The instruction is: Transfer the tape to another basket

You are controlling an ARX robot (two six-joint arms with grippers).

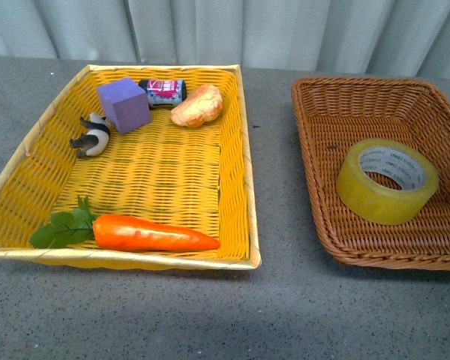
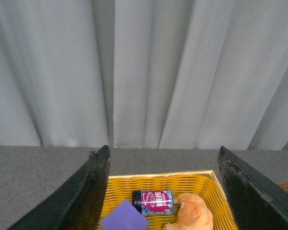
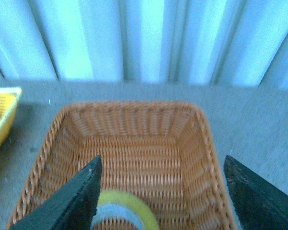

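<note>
The tape [image 1: 387,180], a yellowish translucent roll with a white printed core, lies tilted in the brown wicker basket [image 1: 315,112] at the right. Neither arm shows in the front view. In the right wrist view my right gripper [image 3: 165,199] is open above this basket [image 3: 134,124], with the tape [image 3: 127,213] low between its fingers, nearer the left one, untouched. In the left wrist view my left gripper [image 2: 165,191] is open and empty above the far end of the yellow basket [image 2: 158,184].
The yellow basket [image 1: 240,150] at the left holds a purple block [image 1: 123,104], a small can [image 1: 163,92], a bread piece [image 1: 198,106], a panda figure [image 1: 92,136] and a carrot [image 1: 146,233]. Grey tabletop [image 1: 274,195] separates the baskets. A curtain [image 1: 225,30] hangs behind.
</note>
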